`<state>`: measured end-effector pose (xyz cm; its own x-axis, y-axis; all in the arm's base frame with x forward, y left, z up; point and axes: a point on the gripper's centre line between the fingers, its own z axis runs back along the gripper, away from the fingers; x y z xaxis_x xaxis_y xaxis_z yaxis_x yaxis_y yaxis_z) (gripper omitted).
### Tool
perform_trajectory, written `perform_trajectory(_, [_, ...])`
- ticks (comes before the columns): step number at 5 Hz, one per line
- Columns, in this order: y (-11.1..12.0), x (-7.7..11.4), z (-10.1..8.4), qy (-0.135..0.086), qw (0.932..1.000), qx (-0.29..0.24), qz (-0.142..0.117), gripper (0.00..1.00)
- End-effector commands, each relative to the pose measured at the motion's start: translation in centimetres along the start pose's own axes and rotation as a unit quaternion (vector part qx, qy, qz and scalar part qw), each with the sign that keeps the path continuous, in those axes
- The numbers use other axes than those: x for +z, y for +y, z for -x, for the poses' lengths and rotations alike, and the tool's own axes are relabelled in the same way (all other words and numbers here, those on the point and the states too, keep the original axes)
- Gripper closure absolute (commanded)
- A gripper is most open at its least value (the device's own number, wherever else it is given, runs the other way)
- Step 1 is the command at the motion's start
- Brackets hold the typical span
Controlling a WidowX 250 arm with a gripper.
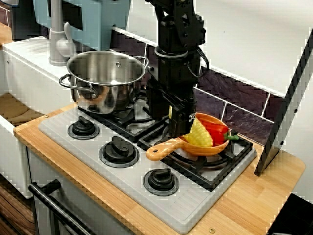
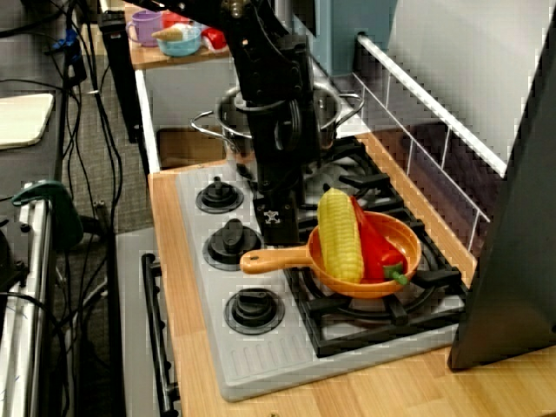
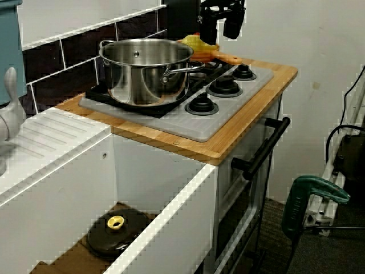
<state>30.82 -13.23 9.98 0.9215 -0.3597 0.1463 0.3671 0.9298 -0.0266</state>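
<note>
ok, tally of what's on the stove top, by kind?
Shiny steel pot with two handles: 1
Orange plastic frying pan: 1
Yellow toy corn cob: 1
Red toy pepper: 1
Black round stove knobs: 3
Total: 7

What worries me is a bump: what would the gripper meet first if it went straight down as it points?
Probably the orange pan's handle, near where it joins the bowl: the gripper points straight down just above it. Depth is unclear, so it might land on the burner grate beside it.
</note>
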Motion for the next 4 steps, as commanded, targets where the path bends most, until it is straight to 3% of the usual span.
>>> perform_trajectory(1, [0.0,3.5,0.0,-0.064,0.9923,-0.106,0.007,0.00])
perform_trajectory(2, [0.0,3.4,0.0,-0.069,0.9768,-0.202,0.009,0.00])
perform_trajectory(3, [0.4,3.0,-0.7,-0.063,0.9448,-0.319,0.037,0.00])
perform_trajectory(4, [1.4,2.8,-1.3,-0.050,0.9176,-0.389,0.067,0.00])
